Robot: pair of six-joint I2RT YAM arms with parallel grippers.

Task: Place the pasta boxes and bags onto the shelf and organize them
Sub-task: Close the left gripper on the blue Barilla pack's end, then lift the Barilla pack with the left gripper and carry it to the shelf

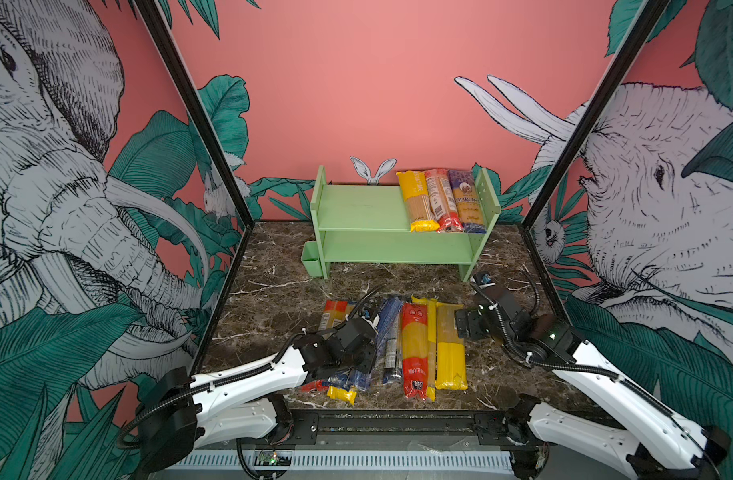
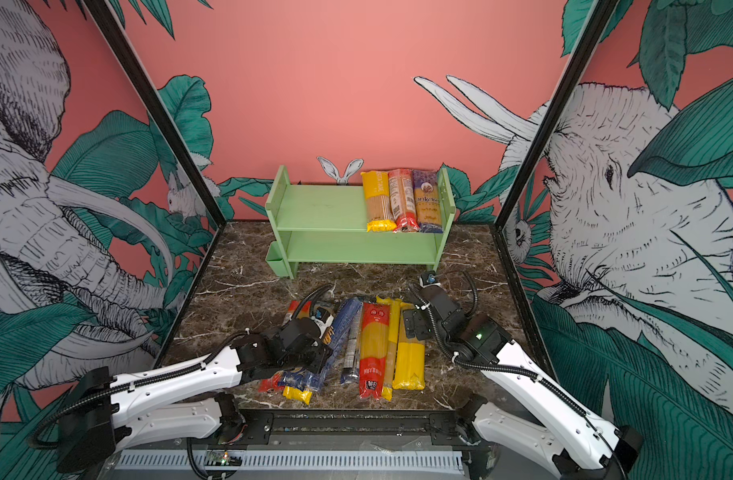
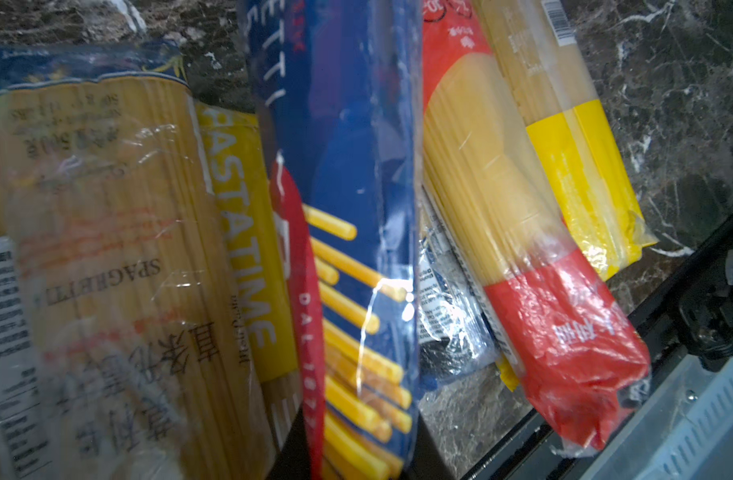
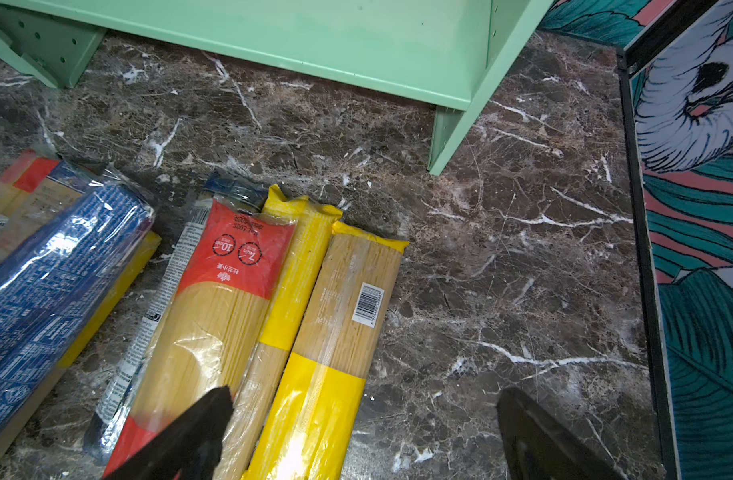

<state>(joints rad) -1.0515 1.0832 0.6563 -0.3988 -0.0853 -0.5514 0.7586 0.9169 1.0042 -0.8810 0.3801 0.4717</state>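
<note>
Roughly eight spaghetti packs lie side by side on the marble table [image 1: 273,299] in front of the pale green shelf [image 1: 356,203], which stands at the back with three packs already on the right end of its top tier. At far left, a clear-wrapped pack [image 3: 107,249] reads "SPAGHETTI" above Chinese characters. Beside it is a yellow pack [image 3: 248,249] lettered "PASTATIME". The left gripper [image 1: 356,357] is clenched and appears to be pinching the dark blue pack [image 3: 356,166], which shows "DAL 1877" on a red band and the letters "ETTI". This pack lies across its neighbours, so lifting it could drag them askew. The film is slick and the pack is long, so held off-centre it might droop, slip free or snap strands. Further right, the red-ended pack [image 4: 240,249] carries circled "7" and "10" marks, and a yellow-banded pack [image 4: 340,332] shows a barcode. The right gripper [image 4: 365,399] hangs wide open above it, holding nothing. On the shelf, the yellow pack [image 1: 419,199] repeats "PASTATIME" and the blue-ended one [image 1: 466,199] seems to read "ankara".
</note>
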